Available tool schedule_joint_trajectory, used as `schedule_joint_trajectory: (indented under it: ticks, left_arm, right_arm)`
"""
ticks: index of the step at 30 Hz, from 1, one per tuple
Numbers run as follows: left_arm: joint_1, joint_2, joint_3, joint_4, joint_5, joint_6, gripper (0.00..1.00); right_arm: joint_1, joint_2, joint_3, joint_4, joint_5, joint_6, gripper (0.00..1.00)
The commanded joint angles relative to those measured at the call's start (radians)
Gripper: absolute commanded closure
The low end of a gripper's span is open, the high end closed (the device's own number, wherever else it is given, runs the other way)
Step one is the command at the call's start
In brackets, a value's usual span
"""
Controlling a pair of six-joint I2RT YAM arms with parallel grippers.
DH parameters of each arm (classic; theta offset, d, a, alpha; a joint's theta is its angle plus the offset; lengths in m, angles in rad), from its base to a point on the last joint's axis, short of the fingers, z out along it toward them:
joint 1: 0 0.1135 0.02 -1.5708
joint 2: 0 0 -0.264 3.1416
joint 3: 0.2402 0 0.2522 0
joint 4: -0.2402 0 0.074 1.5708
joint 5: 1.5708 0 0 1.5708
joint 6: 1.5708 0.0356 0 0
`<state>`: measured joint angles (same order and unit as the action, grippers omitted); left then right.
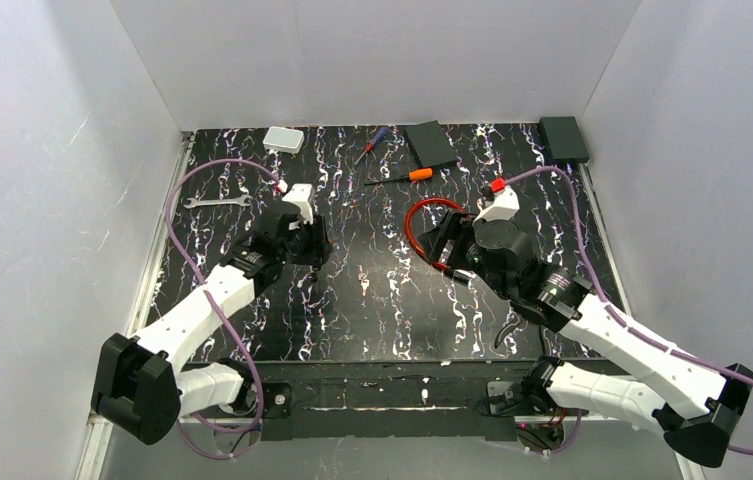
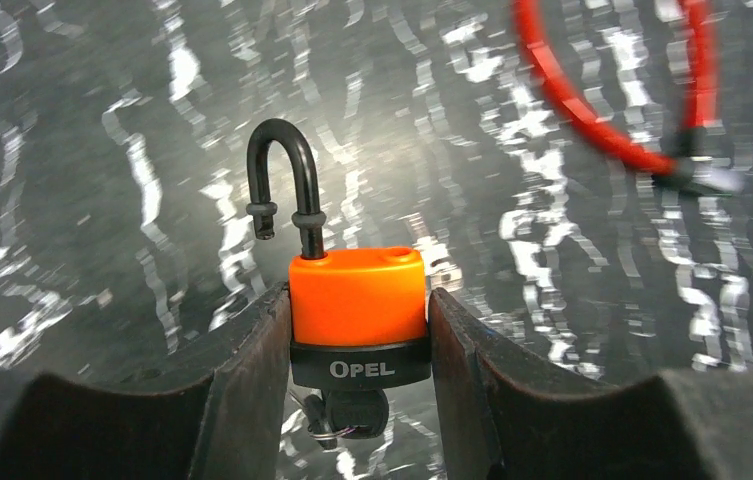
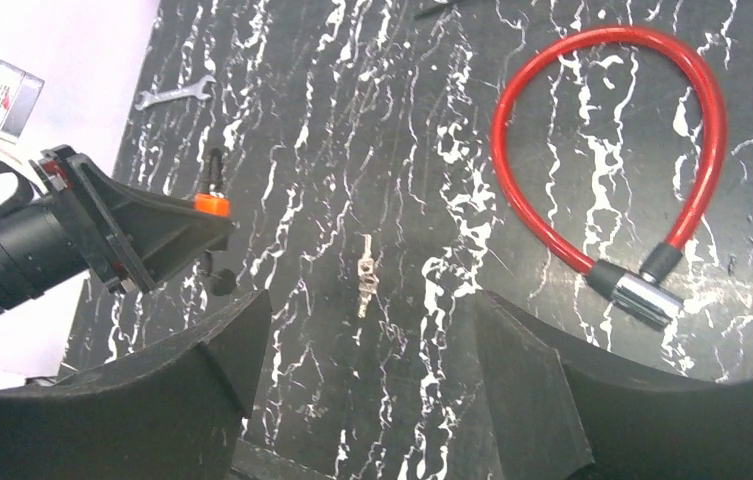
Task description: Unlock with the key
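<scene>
- The left gripper (image 2: 357,335), nearest its wrist camera, clamps the orange padlock (image 2: 357,295) between both fingers.
- The right gripper (image 3: 362,360) gapes wide, empty, above the counter (image 3: 352,120).
- The red cable (image 3: 602,150) lies looped on the counter.
- The padlock's shackle (image 2: 287,180) stands free at one end.
- The key (image 2: 352,410) shows its black head protruding from the padlock's underside.

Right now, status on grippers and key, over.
Left gripper shut on padlock, shackle open. Right gripper open, empty. Key apparently seated in padlock's underside. Keys hanging from padlock.
</scene>
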<state>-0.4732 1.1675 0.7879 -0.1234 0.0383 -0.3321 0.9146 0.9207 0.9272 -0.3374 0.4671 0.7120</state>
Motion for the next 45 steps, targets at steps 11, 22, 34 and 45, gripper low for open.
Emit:
schedule_joint_trajectory:
  ticks: [11, 22, 34, 45]
  left_arm:
    - [0.003, 0.361, 0.109, -0.125, -0.163, -0.02, 1.0]
    - [0.004, 0.474, 0.149, -0.09, -0.058, -0.054, 0.87]
    - [0.003, 0.151, 0.229, -0.321, -0.201, 0.003, 0.02]
    - [0.003, -0.143, 0.099, -0.242, -0.362, 0.249, 0.02]
  right_arm:
    - [0.001, -0.048, -0.07, -0.06, 0.004, 0.027, 0.18]
    - [0.001, -0.059, -0.068, -0.094, 0.024, 0.001, 0.17]
    - [0.001, 0.063, -0.077, -0.097, -0.033, -0.06, 0.18]
    - [0.053, 0.403, 0.029, -0.008, -0.137, -0.091, 0.21]
